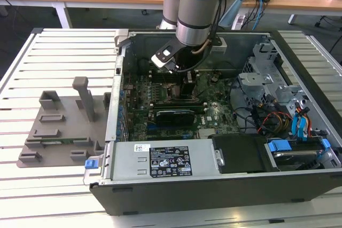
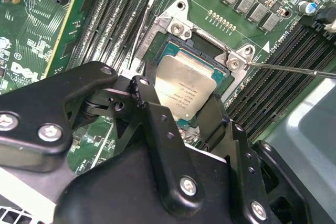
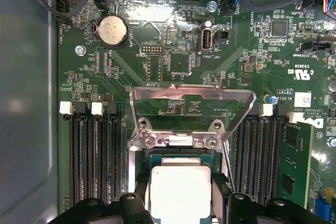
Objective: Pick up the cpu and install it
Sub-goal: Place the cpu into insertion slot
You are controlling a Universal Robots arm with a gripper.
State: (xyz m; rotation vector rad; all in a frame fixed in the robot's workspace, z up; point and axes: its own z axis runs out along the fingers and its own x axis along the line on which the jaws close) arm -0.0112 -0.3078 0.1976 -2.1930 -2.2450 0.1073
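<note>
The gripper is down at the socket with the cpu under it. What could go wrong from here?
1. Whether the cpu lies flat and square in the socket cannot be told. If it is off, pressure from the gripper could damage the contacts.
2. The load plate stands open right beside the cpu, so a sideways move could strike it.
3. The thin lever juts out near the socket and could snag.

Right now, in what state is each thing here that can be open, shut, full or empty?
Chip: in the socket.
Socket cover: swung up, open.
Gripper: straddles the chip; grip unclear.
Computer case: side open.
Memory slots beside the chip: empty but for one, which holds a green stick.
Coin battery: in its holder.
</note>
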